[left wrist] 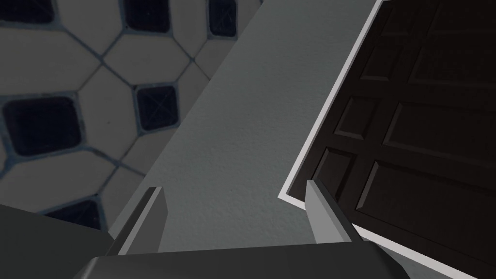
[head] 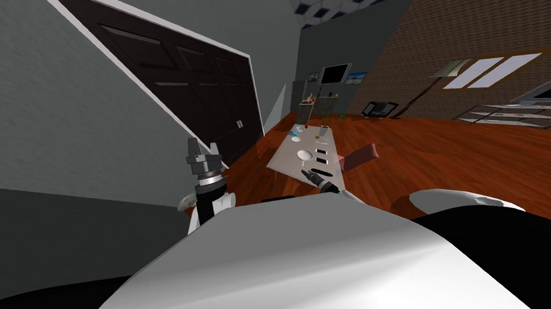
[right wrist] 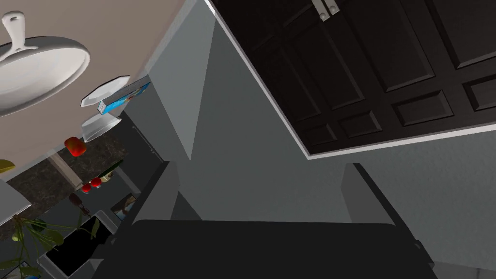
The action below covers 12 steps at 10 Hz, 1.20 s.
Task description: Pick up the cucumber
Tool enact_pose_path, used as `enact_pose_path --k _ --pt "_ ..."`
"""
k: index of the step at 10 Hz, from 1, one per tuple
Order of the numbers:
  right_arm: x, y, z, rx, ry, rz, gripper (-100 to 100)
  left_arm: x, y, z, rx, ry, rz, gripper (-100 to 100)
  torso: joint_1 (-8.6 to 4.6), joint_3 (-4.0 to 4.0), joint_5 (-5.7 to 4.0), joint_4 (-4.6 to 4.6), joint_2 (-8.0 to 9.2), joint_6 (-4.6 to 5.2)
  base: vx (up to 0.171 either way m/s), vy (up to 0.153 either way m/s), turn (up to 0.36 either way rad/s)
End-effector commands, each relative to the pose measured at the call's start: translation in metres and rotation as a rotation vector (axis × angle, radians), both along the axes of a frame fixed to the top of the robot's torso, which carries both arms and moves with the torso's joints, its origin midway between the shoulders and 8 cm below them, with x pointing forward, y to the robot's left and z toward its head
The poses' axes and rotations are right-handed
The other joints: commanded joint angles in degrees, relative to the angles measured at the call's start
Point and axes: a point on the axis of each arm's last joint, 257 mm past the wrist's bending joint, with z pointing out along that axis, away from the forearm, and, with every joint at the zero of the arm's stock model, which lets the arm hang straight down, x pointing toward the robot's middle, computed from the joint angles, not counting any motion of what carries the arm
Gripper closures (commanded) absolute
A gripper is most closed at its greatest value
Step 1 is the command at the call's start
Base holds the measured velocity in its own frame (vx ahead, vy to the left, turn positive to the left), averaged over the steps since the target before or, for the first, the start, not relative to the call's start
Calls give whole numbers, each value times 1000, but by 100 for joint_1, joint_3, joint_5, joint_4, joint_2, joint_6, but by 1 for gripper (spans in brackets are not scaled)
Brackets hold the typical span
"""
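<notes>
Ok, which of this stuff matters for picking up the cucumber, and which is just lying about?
For the job: long green thing, probably the cucumber, past the table; right gripper, open, at its near end.
Lying about: white pan, white plate, blue box, red fruit; left gripper, open, idle.

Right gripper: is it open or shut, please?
Open: the right gripper has its two fingers wide apart, nothing between them.

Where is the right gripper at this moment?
In the head view the right gripper sits just right of centre, at the near end of the light table, close to the white pan on it.
</notes>
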Motion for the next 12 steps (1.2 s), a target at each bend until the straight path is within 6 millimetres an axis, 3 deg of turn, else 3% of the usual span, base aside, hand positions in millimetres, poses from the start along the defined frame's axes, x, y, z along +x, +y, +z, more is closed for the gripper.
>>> enact_pose_path --k 1,2,3,4,9,12 --pt "-14 -14 -32 -80 75 12 -100 0 0 0 0 0 0 0 0 0 0 0 0 0 -4 24 252" --pt "-16 -19 -39 -84 90 4 -100 0 0 0 0 0 0 0 2 0 -1 0 0 -4 -6 16 106" --pt "-32 -36 -70 -156 162 11 -100 0 0 0 0 0 0 0 -1 0 0 0 1 1 -5 19 165" --pt "-32 -37 -70 -156 162 12 -100 0 0 0 0 0 0 0 -1 0 0 0 1 -3 -1 11 149" --pt "-85 -92 -143 -361 354 45 -100 0 0 0 0 0 0 0 -7 -1 -2 0 -2 2 2 6 213" --pt "-111 -120 -169 -433 435 47 -100 0 0 0 0 0 0 0 -9 -1 -2 0 -3 -1 6 -6 151"
